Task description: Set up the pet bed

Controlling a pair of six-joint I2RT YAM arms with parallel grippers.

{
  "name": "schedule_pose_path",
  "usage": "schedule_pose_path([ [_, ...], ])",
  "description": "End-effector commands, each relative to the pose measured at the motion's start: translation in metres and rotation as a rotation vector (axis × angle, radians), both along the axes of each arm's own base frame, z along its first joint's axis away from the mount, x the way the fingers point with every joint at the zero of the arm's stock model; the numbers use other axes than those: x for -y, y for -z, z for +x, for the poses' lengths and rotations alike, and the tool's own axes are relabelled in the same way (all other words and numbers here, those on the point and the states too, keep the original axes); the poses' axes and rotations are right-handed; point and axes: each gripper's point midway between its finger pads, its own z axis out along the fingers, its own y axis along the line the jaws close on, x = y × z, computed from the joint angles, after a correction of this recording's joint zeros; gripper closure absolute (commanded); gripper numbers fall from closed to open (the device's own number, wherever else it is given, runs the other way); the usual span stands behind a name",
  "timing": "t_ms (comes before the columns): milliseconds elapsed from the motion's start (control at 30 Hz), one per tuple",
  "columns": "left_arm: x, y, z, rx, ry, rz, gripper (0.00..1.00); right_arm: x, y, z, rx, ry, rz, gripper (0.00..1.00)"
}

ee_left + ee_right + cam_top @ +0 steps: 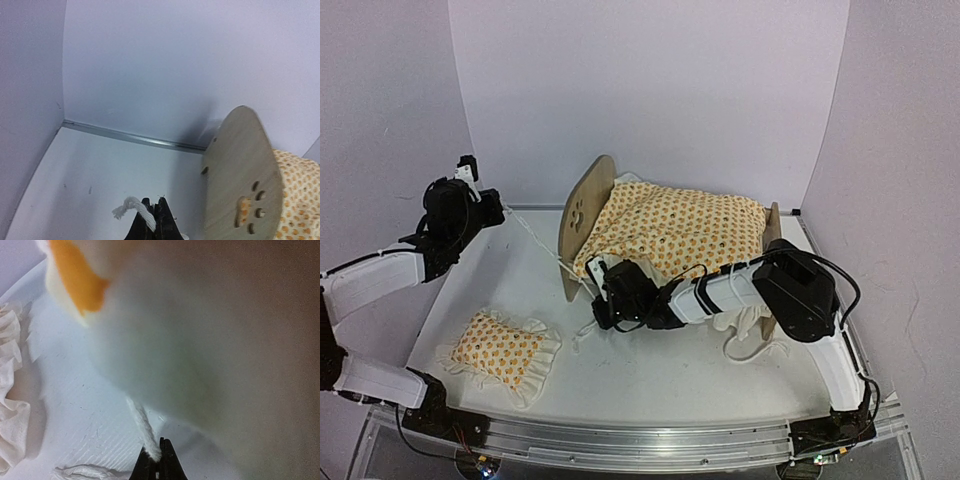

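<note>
Top external view: the pet bed [582,225] stands at the back middle of the white table [650,385], lengthwise left to right.
Bed frame: light plywood. A tall rounded headboard [590,200] with a paw-print cutout stands at its left end, and a lower footboard [772,222] at its right end.
In the bed: an orange-patterned blanket [675,230] fills the space between the two boards and hides whatever lies under it. Its white ruffle spills over the near right side onto the table.
Outside the bed: a matching ruffled pillow [498,345] lies flat at the near left, well apart from the frame.
Left gripper [492,208]: left of the headboard and apart from it, near the back left corner. In the left wrist view its fingers [161,215] are clenched on a white cord [142,212], with a frayed end sticking out to the left. The headboard [240,175] rises to the right and the blanket [300,192] shows behind it.
Cord: in the top view it runs [535,240] from the left gripper to the near foot of the headboard.
Right gripper [598,305]: just beside the bed's near side, below the headboard end, with its arm lying along the front of the frame. In the right wrist view its fingers [167,460] are pinched tight on a white cord [142,427]. Blurred blanket cloth fills most of that view.
Unclear: whether both grippers hold the same cord.
</note>
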Motion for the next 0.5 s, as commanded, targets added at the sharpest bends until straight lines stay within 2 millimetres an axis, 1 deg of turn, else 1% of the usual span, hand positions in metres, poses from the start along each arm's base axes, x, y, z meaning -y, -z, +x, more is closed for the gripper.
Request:
schedule_pose_path([
  [0, -0.08, -0.056, 0.03, 0.124, -0.309, 0.077, 1.0, 0.011, 0.038, -0.006, -0.009, -0.042, -0.137, 1.0],
  [33, -0.086, -0.052, 0.035, 0.112, -0.328, 0.091, 1.0, 0.008, 0.034, -0.007, 0.003, -0.049, -0.127, 1.0],
  [133, -0.085, -0.039, 0.049, 0.077, -0.318, 0.111, 1.0, -0.002, 0.021, -0.007, 0.009, -0.072, -0.103, 1.0],
  [200, -0.076, -0.023, 0.055, 0.047, -0.269, 0.117, 1.0, -0.003, 0.003, -0.012, 0.011, -0.092, -0.079, 1.0],
  [233, -0.071, -0.014, 0.058, 0.025, -0.236, 0.126, 1.0, -0.006, -0.014, -0.016, 0.007, -0.113, -0.048, 1.0],
  [267, -0.065, -0.004, 0.061, -0.011, -0.201, 0.131, 1.0, -0.006, -0.022, -0.023, -0.02, -0.139, -0.036, 0.84],
  [300, -0.059, 0.004, 0.063, -0.044, -0.173, 0.12, 0.96, -0.006, -0.036, -0.031, -0.051, -0.163, -0.02, 0.62],
  [333, -0.054, 0.013, 0.061, -0.072, -0.138, 0.108, 0.8, -0.004, -0.055, -0.042, -0.096, -0.192, -0.009, 0.43],
  [367, -0.053, 0.02, 0.058, -0.092, -0.131, 0.096, 0.6, 0.003, -0.069, -0.055, -0.143, -0.218, -0.023, 0.36],
  [400, -0.055, 0.026, 0.053, -0.117, -0.145, 0.08, 0.47, 0.014, -0.081, -0.067, -0.173, -0.232, -0.033, 0.3],
  [433, -0.058, 0.029, 0.049, -0.141, -0.158, 0.067, 0.39, 0.028, -0.097, -0.076, -0.186, -0.234, -0.036, 0.26],
  [467, -0.057, 0.03, 0.044, -0.163, -0.153, 0.058, 0.33, 0.047, -0.11, -0.084, -0.182, -0.222, -0.06, 0.22],
])
